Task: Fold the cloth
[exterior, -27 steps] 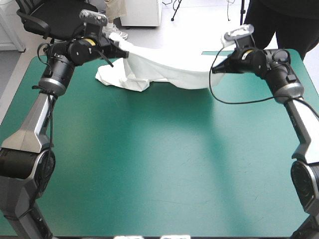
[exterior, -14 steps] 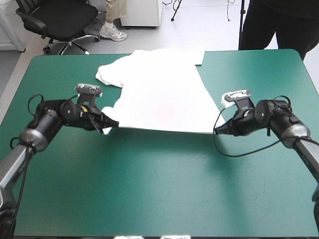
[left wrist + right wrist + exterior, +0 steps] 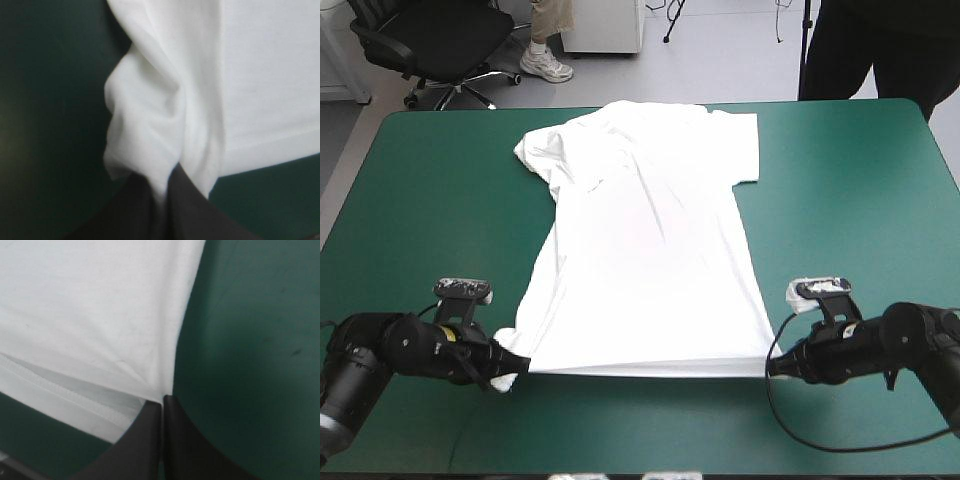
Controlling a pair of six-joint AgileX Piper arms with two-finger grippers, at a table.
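So the T-shirt (image 3: pixel 650 250) is laid out pretty much flat on the teal-green worktop (image 3: pixel 430 200), running from the upper middle of the high view down to the lower middle. The sleeve end sits near the far edge. One sleeve sticks out flat toward the upper right, while the one on the upper left is rumpled and folded in on itself. The body has a few soft wrinkles up top and looks smooth lower down. The hem runs as a nearly straight line across the lower part of the frame, stretched between the two hands, with a thin shadow under it. The left hand (image 3: pixel 520 365) is down in the lower left, low over the worktop, and its black fingers (image 3: pixel 195 215) are pinched together on that hem corner. In its wrist view the cloth bunches into a thick gather right where it goes in between them, with the flat hem leading away to one side. The right hand (image 3: pixel 772 368) is in the lower right, also low, and its fingers (image 3: pixel 145 440) are closed to a point on the other corner. From that wrist you can see the stitched hem edge just beside the tip, with bare teal-green cover on the other side.
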